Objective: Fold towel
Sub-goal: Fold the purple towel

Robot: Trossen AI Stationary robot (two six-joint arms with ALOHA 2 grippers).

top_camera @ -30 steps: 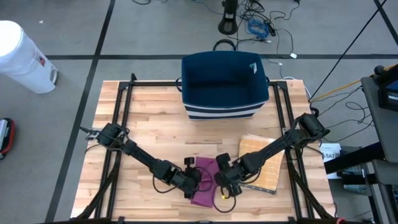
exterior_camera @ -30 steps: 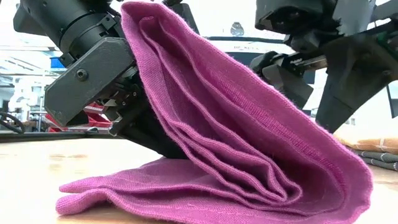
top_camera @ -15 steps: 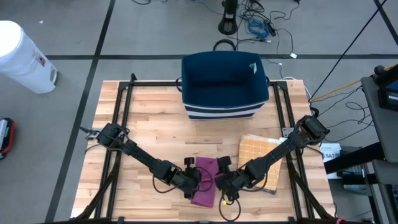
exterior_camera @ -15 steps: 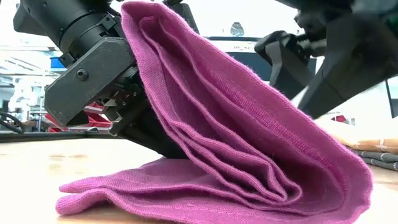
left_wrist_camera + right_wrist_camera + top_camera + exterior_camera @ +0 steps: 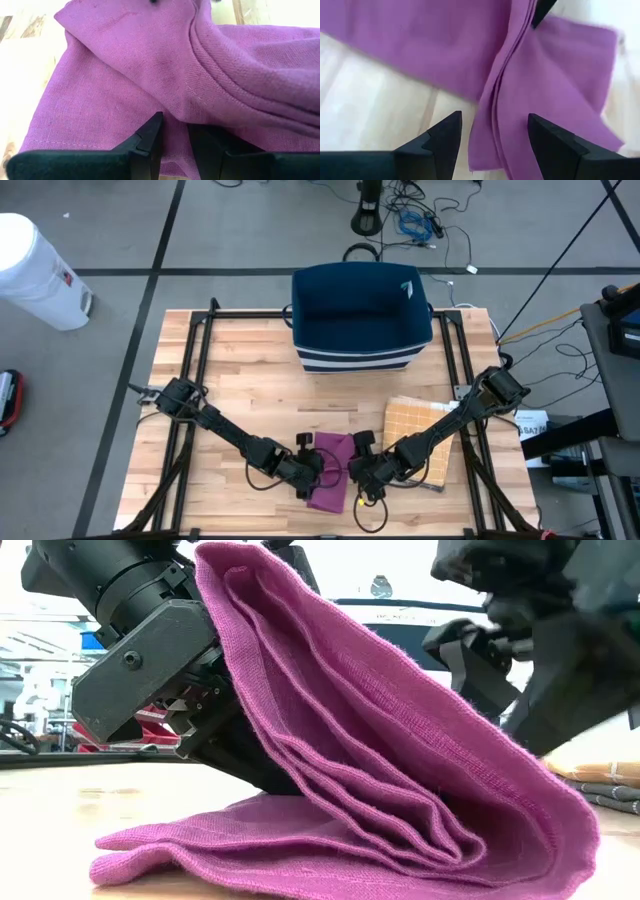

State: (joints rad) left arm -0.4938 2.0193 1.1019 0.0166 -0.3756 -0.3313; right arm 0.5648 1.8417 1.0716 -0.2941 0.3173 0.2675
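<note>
Wooden table (image 5: pixel 250 390) (grey floor): left gripper (image 5: pixel 174 131) pinching towel (image 5: pixel 331 471), right gripper (image 5: pixel 492 131) agape, empty.

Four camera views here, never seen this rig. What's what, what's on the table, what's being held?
It is a two-arm robot at a wooden table. The high view looks straight down, the low view looks level across the tabletop, and each wrist view looks past that arm's own fingers.

On the table lie a purple towel, a navy bin and a tan folded cloth.

The left gripper is shut on a fold of the towel, lifting that part while the rest lies on the wood. The right gripper is open, right at the towel's layered edge, holding nothing.
</note>
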